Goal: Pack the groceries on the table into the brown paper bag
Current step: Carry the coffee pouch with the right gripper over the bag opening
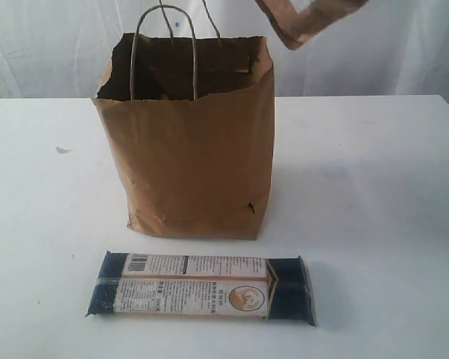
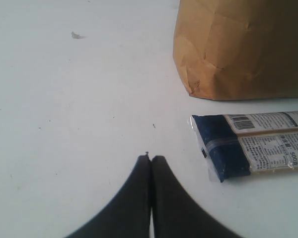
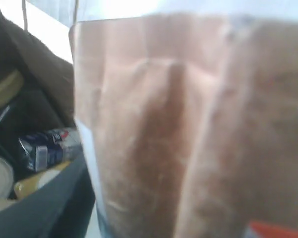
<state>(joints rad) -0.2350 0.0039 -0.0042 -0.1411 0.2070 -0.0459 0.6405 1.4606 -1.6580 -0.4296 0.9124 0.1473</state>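
Observation:
The brown paper bag (image 1: 198, 164) stands upright and open on the white table (image 1: 374, 194). Above its right rim hangs the brown orange-labelled pouch (image 1: 307, 19), tilted, with my right gripper (image 3: 188, 218) shut on it. The pouch (image 3: 188, 124) fills the right wrist view, and one dark finger (image 3: 44, 208) shows beside it. Down inside the bag (image 3: 35, 74) lie a blue-white carton (image 3: 47, 148) and pale lids (image 3: 0, 176). The long dark-blue noodle pack (image 1: 202, 288) lies flat in front of the bag. My left gripper (image 2: 151, 157) is shut and empty, low over the table near the pack's end (image 2: 223, 148).
The bag's twisted cord handles (image 1: 165, 45) stand up over its mouth. A small speck (image 1: 63, 149) lies on the table left of the bag. White curtain hangs behind the table's far edge.

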